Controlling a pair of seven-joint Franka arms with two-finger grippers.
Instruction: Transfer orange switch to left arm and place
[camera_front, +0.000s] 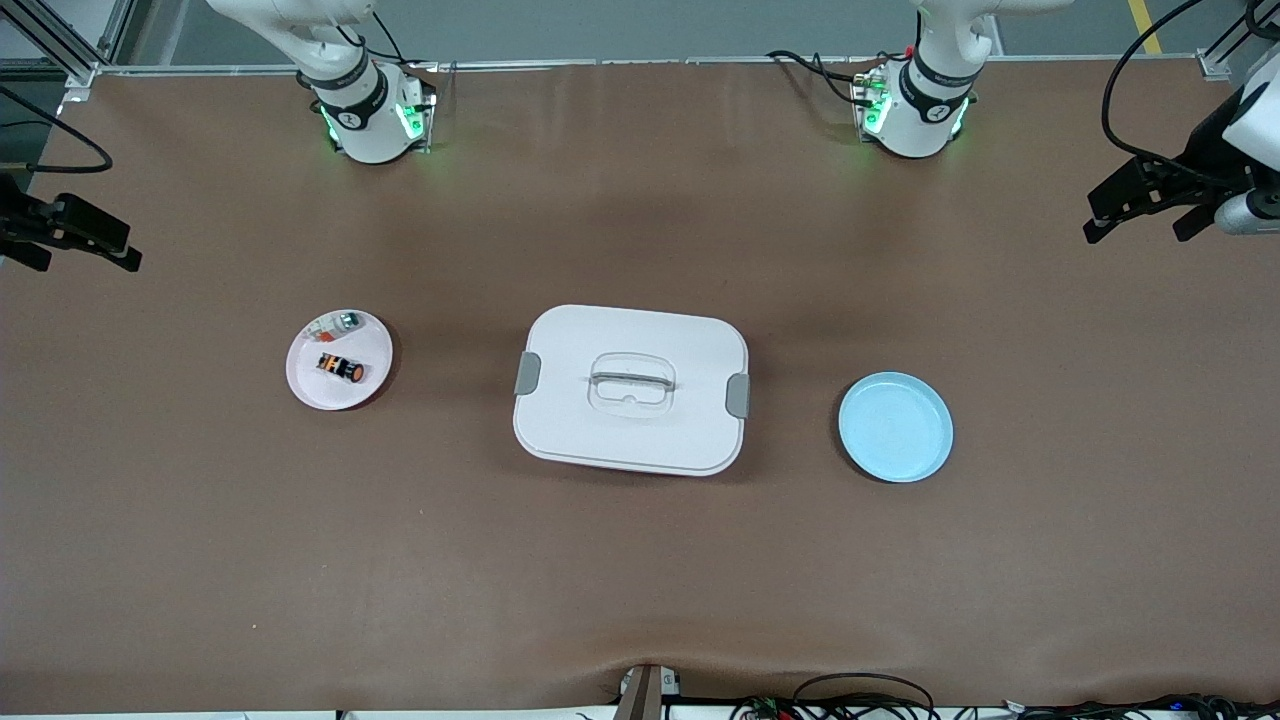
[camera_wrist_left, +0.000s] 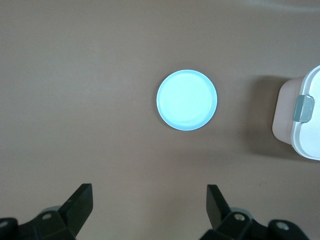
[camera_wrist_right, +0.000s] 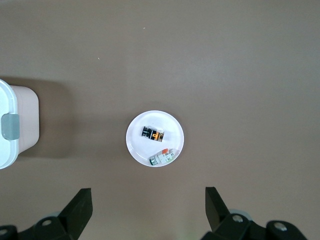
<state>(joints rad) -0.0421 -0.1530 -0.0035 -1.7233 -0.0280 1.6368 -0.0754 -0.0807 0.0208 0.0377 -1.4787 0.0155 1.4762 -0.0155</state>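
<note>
A big brown table (camera_front: 640, 560) fills the front view. Its cover looks smooth, with a few soft folds. Black cables (camera_front: 860, 695) lie along the edge nearest the front camera. A metal rail (camera_front: 560, 64) runs along the edge where the two arm bases stand.

The white box (camera_front: 631, 389) sits in the middle of the table. Its lid is on. The lid has a clear handle (camera_front: 632, 382) in a dip, and a grey latch (camera_front: 738, 395) on each short side.

A pink plate (camera_front: 339, 360) sits toward the right arm's end of the table, well apart from the box. The switch (camera_front: 341, 367) lies on its side on this plate. A small white piece (camera_front: 334, 322) with red and green bits lies on the plate too, near the rim.

A blue plate (camera_front: 895, 427) sits toward the left arm's end, with nothing on it.

The right gripper (camera_wrist_right: 149, 207) hangs high over the pink plate, spread wide and holding nothing. The left gripper (camera_wrist_left: 150, 207) hangs high over the blue plate, also spread wide and holding nothing.
</note>
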